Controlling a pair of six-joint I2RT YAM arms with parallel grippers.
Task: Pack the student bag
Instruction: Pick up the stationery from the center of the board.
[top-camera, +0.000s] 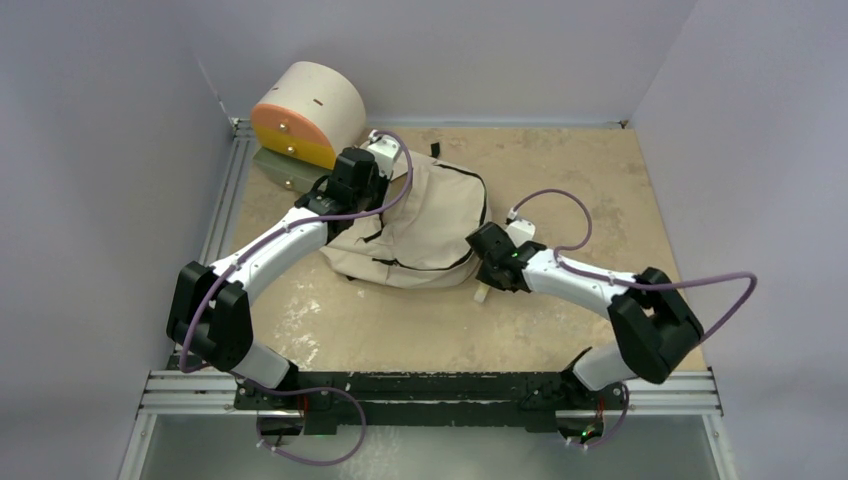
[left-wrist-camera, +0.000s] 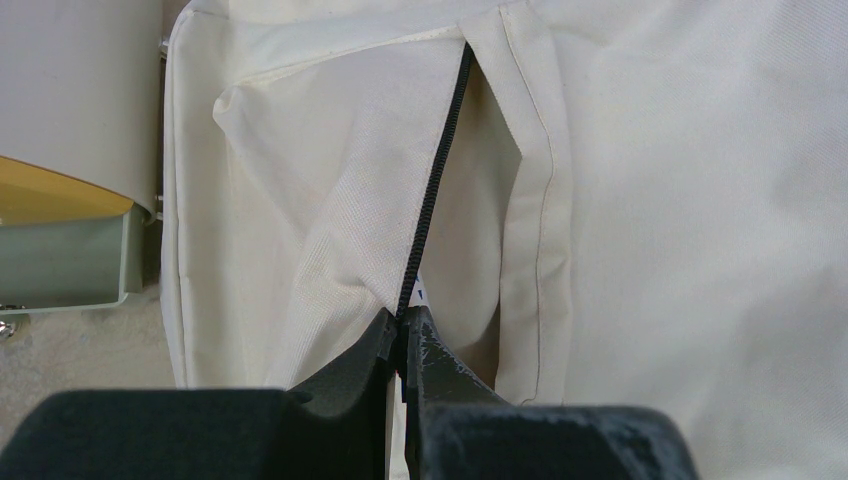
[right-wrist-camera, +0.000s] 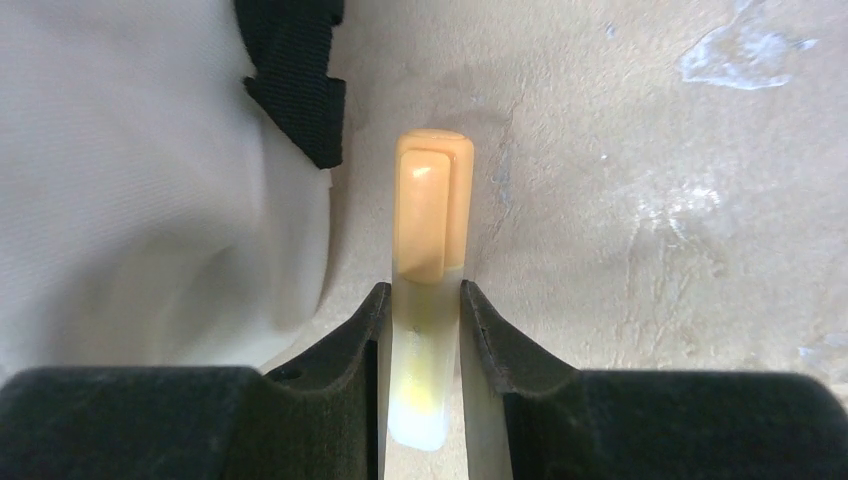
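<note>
Cream student bag (top-camera: 420, 225): my left tool (left-wrist-camera: 403, 320) pinches its zipper (left-wrist-camera: 440, 180); right tool (right-wrist-camera: 422, 294), at four o'clock, clasps an orange-capped marker (right-wrist-camera: 430, 200).

Student bag (top-camera: 420, 225) is matt cloth; pen (right-wrist-camera: 430, 210) perhaps plastic.

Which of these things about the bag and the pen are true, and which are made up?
1. The left gripper pinches the bag right at its zipper. True.
2. The pen has a blue cap. False: the cap is orange.
3. The right gripper has the pen between its jaws. True.
4. The pen is already inside the bag. False: it lies on the table, beside the bag.
</note>
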